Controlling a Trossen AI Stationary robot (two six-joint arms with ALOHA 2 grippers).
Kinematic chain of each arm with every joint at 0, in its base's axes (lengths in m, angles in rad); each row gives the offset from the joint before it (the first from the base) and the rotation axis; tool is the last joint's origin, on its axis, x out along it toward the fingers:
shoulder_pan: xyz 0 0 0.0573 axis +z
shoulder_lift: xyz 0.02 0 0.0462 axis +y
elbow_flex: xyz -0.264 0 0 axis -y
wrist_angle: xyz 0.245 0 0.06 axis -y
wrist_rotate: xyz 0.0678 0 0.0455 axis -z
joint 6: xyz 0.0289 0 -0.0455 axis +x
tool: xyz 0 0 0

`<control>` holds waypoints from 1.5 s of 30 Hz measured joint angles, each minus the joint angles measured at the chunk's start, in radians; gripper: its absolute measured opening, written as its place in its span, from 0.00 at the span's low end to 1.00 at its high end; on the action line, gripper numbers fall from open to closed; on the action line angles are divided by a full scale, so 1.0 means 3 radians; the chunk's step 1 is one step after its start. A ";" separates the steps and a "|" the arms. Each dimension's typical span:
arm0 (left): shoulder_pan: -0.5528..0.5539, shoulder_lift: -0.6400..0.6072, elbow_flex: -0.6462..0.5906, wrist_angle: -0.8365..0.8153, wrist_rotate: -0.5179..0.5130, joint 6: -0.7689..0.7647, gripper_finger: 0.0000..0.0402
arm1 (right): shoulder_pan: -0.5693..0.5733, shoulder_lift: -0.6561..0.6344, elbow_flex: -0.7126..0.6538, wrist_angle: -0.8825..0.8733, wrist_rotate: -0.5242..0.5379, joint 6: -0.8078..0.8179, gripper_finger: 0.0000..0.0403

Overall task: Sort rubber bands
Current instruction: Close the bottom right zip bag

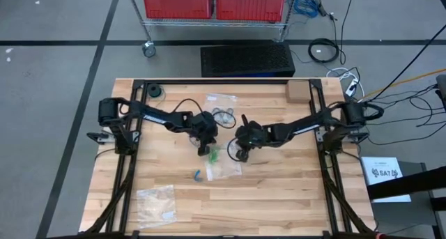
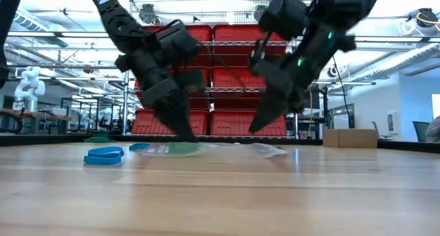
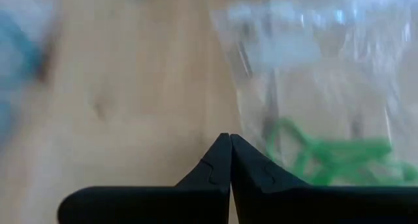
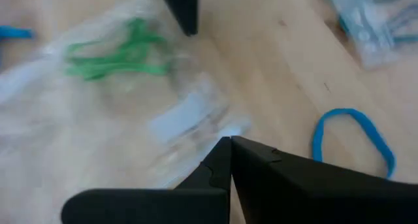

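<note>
Green rubber bands (image 3: 330, 152) inside clear bag (image 1: 224, 164) mid-bench. Left gripper (image 1: 204, 149) closed at bag's edge, apparently pinching film; right gripper (image 1: 239, 154) shut, empty, just beside. Blue rubber band (image 4: 353, 134) loose nearby. Best to lift gently, holding plastic only, keeping mouth wide.

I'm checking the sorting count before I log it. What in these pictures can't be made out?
- Green rubber bands: left wrist view, blurred behind the clear bag; number unclear.
- Whether the shut left end effector pinches the bag: its own fingers hide the contact.
- Bag near the table's front edge: high view, contents too small.
- Blue rubber band: right wrist view, partly hidden behind the right end effector.
</note>
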 joint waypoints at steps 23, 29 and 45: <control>-0.0439 -0.0004 -0.0371 0.0558 -0.0094 -0.0680 0.01 | 0.0988 0.0231 0.0033 0.0062 -0.1264 0.0652 0.00; -0.0432 -0.0004 -0.0371 0.0567 -0.0131 -0.0741 0.01 | 0.1081 0.0201 0.0034 0.0055 -0.1268 0.0656 0.00; -0.0200 -0.0008 -0.0366 0.0934 -0.0091 -0.0751 0.01 | 0.0765 -0.0283 0.0026 -0.0741 -0.0771 0.0138 0.00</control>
